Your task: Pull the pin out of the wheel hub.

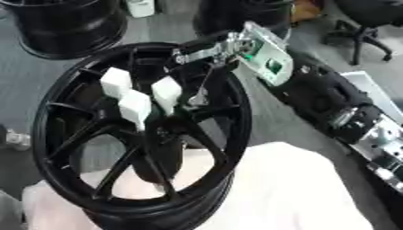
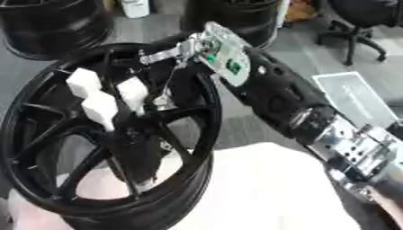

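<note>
A black spoked wheel hub point(image 1: 236, 112) lies tilted on a white cloth. Three white block-shaped pins stand close together near its centre: one at the upper left point(image 1: 116, 81), one in the middle point(image 1: 135, 108) and one on the right point(image 1: 167, 92). My right arm comes in from the right. My right hand point(image 1: 264, 54) hovers over the hub's upper right rim, its fingers point(image 1: 206, 53) stretched left over the spokes. One thin finger points down beside the right pin without visibly touching it. The hand holds nothing. My left hand shows in neither view.
The white cloth point(image 1: 299, 193) covers the support under the hub. More black wheels stand at the back left point(image 1: 71, 27) and back centre point(image 1: 228, 13). An office chair point(image 1: 362, 27) is at the far right, and a pale flat panel point(image 2: 354, 96) lies right of my arm.
</note>
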You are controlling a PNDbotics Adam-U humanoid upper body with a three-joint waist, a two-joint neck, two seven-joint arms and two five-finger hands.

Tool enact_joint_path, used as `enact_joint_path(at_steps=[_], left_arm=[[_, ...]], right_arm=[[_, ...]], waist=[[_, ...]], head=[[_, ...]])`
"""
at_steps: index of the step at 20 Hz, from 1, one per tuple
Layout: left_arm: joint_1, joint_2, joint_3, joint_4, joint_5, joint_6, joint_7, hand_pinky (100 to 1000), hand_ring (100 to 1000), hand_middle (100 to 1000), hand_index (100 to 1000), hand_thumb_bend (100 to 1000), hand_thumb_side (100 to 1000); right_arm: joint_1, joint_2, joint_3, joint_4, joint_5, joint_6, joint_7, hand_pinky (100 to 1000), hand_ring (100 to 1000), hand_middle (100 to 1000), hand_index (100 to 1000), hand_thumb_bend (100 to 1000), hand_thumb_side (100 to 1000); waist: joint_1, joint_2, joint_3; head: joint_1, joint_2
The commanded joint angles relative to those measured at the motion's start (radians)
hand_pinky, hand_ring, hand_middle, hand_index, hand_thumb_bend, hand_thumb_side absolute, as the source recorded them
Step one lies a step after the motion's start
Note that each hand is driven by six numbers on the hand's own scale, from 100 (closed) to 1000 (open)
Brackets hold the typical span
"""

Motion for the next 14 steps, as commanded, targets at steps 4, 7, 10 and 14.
enact_joint_path(at_steps=[4, 7, 10, 14], left_arm=[[-0.005, 0.016, 0.008, -0.011, -0.003, 0.003, 0.002, 660, 650, 573, 758, 343, 810], [0.0, 0.022, 0.015, -0.012, -0.006, 0.004, 0.007, 660, 649, 573, 758, 344, 810], [0.0, 0.027, 0.024, -0.015, -0.008, 0.004, 0.015, 660, 649, 572, 758, 343, 810], [-0.005, 0.024, 0.042, -0.021, -0.01, 0.004, 0.033, 661, 649, 572, 758, 344, 810]], right_arm=[[-0.05, -0.138, -0.113, -0.053, -0.15, -0.014, 0.065, 791, 578, 277, 397, 100, 212], [-0.01, -0.271, -0.205, -0.097, -0.212, 0.008, -0.014, 790, 573, 276, 402, 100, 198], [0.135, -0.445, -0.349, -0.142, -0.296, 0.027, -0.168, 783, 564, 275, 405, 100, 211], [0.444, -0.578, -0.578, -0.17, -0.353, 0.034, -0.42, 771, 556, 280, 418, 100, 283]], waist=[[-0.004, -0.023, -0.013], [-0.013, -0.024, -0.029], [-0.02, -0.017, -0.042], [-0.023, 0.001, -0.059]], head=[[0.008, -0.002], [0.026, -0.002], [0.047, -0.002], [0.071, -0.004]])
